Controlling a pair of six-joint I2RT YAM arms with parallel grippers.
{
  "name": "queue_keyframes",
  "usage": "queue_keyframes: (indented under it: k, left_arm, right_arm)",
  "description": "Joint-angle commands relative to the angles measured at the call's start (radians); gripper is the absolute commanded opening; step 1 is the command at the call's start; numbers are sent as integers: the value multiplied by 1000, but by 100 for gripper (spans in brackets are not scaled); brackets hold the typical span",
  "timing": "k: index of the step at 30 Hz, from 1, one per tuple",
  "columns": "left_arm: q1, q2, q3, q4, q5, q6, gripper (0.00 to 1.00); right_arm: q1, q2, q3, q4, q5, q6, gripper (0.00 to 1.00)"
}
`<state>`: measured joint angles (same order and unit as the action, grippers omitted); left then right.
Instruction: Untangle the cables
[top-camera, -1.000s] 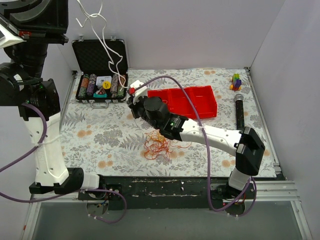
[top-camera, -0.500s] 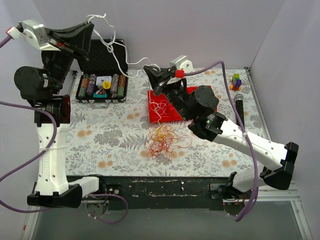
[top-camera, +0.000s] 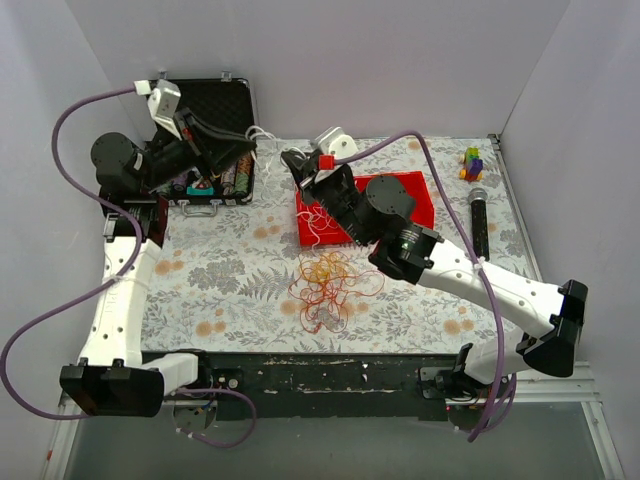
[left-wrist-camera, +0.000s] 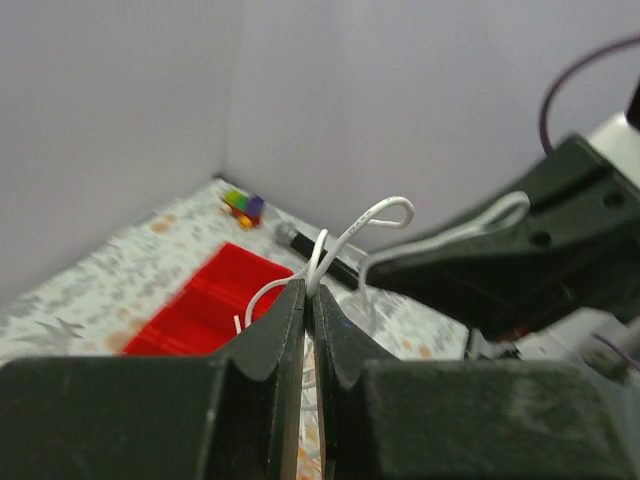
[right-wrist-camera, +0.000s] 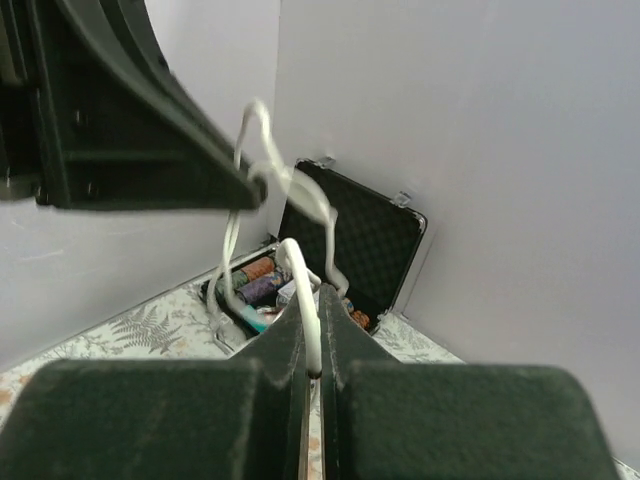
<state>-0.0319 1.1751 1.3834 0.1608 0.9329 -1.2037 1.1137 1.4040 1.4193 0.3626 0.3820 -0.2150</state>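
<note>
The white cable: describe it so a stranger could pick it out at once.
Find the open black case at back left and the red tray beside it. The white cable hangs between them, pinched in the left fingers and right fingers. The other cables lie tangled, red and orange.

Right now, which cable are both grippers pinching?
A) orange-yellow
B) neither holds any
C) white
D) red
C: the white cable sits between the shut fingers of the left gripper and of the right gripper, while the red and orange tangle lies untouched.
</note>
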Motion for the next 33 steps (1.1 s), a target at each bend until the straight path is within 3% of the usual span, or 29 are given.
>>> queue_keyframes:
  k: [1,7,12,16,26,27,30,33]
  left_arm:
    - [-20,-34,-69,23,316,-56,0]
    - [-48,-58,-145,23,377,-59,0]
    - [-102,-83,-221,17,310,-8,0]
    - [-129,-88,-260,14,247,49,16]
    - [-157,-35,-234,38,132,72,25]
    - [-157,-26,-239,58,109,63,28]
    - [-158,10,-241,117,60,46,50]
    - [-158,46,-215,128,14,82,50]
  right_arm:
    - [-2,-20,73,22,-28,-3,1]
    - [0,-4,86,32,-49,55,1]
    - [1,13,115,21,-86,138,1]
    - [0,38,135,7,-133,196,1]
    - [0,107,176,-8,-196,318,1]
    - [0,107,173,-4,-196,330,1]
    - [0,108,168,-1,-198,353,1]
    - [-2,105,165,-7,-192,355,1]
